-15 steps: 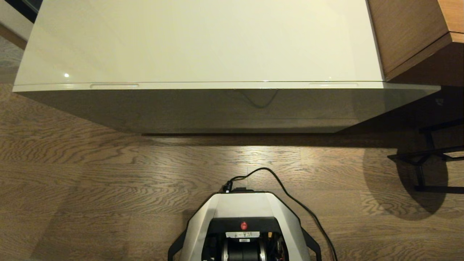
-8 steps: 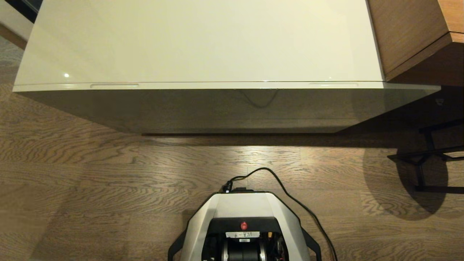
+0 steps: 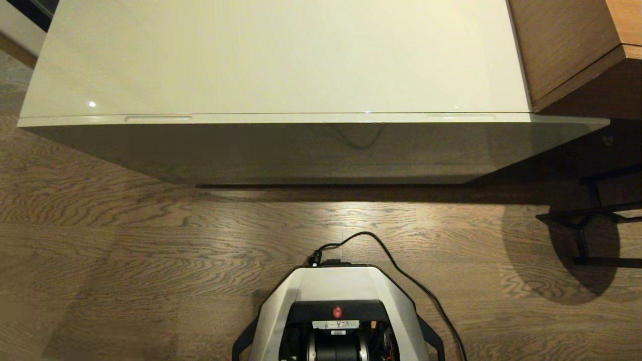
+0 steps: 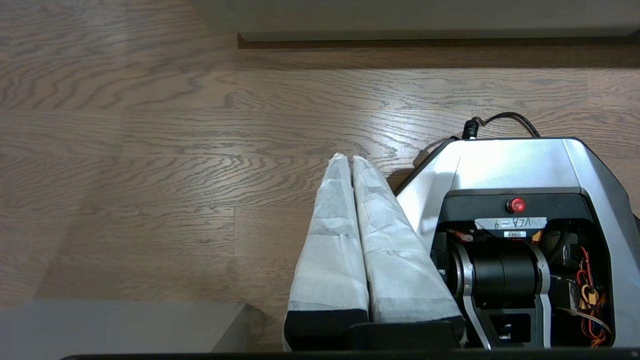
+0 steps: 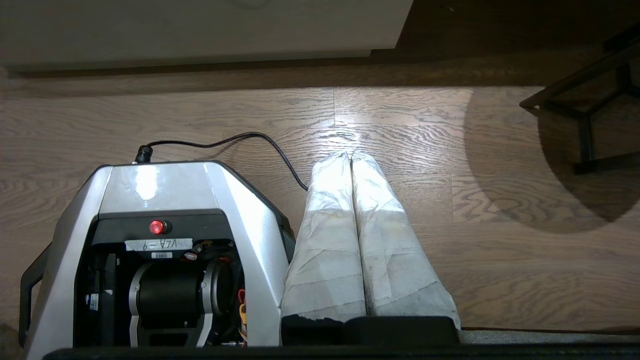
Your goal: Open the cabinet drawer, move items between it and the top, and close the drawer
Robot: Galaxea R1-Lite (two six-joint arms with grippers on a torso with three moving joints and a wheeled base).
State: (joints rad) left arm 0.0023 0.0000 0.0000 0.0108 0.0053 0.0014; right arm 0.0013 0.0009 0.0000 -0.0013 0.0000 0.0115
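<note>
The low cabinet's glossy cream top (image 3: 281,55) fills the upper head view. Below its front edge the cabinet drawer (image 3: 311,150) is shut, its two slim slots (image 3: 158,119) showing along that edge. The items are out of view. Neither arm shows in the head view. My left gripper (image 4: 350,159) hangs shut over the wooden floor beside my base, its white-wrapped fingers (image 4: 330,240) pressed together with nothing between them. My right gripper (image 5: 351,156) is likewise shut and holds nothing, on the other side of the base.
Brown wooden furniture (image 3: 567,45) abuts the cabinet's right end. A black metal frame (image 3: 592,215) stands on the floor at the right. My base (image 3: 338,311) sits on the wooden floor before the cabinet, with a black cable (image 3: 401,271) trailing from it.
</note>
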